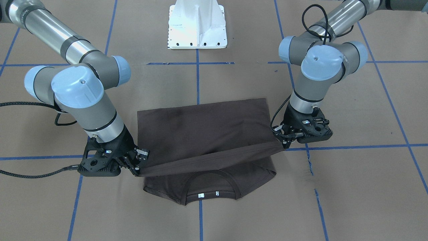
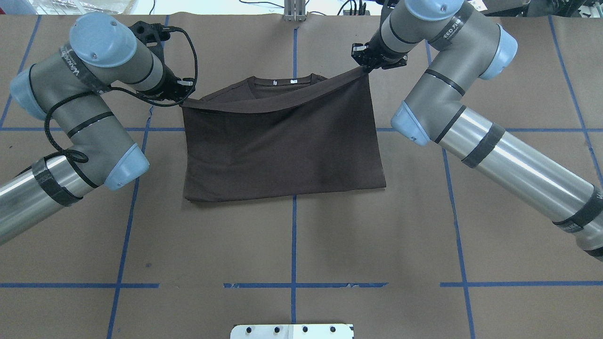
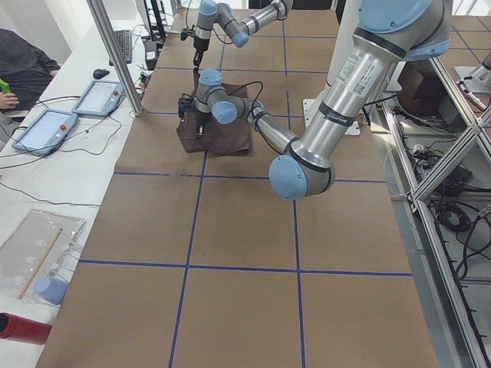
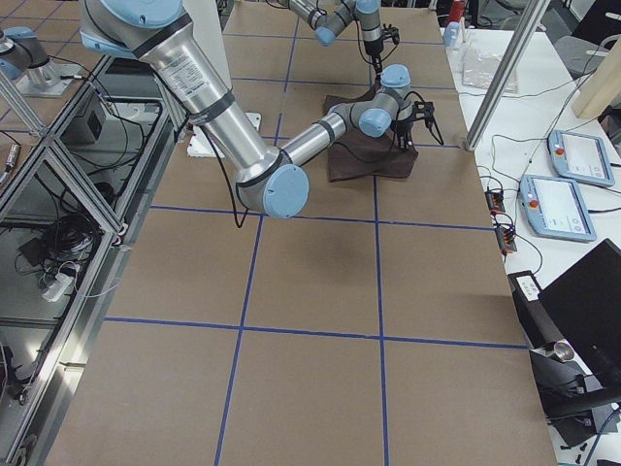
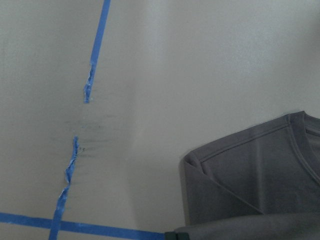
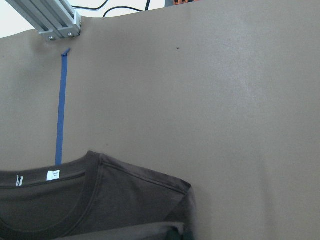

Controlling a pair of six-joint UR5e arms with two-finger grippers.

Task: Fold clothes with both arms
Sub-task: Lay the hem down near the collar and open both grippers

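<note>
The dark brown T-shirt (image 2: pixel 282 146) lies folded on the brown table paper, its collar (image 2: pixel 282 82) and white neck tags at the far side from the robot. Its folded edge is raised and stretched taut between both grippers, just short of the collar (image 1: pixel 209 194). My left gripper (image 2: pixel 184 98) is shut on the corner of that edge at the overhead view's left. My right gripper (image 2: pixel 365 67) is shut on the other corner. Facing the robot, the left gripper (image 1: pixel 283 142) is on the right and the right gripper (image 1: pixel 138 169) on the left. Both wrist views show the shoulder (image 5: pixel 250 175) and collar (image 6: pixel 50 175) below.
The white base pedestal (image 1: pixel 197 25) stands at the robot's side of the table. Blue tape lines (image 2: pixel 294 245) grid the paper. An aluminium post (image 6: pixel 50 22) stands past the far edge. Tablets (image 3: pixel 46 126) and a seated person (image 3: pixel 19 57) are beside the table.
</note>
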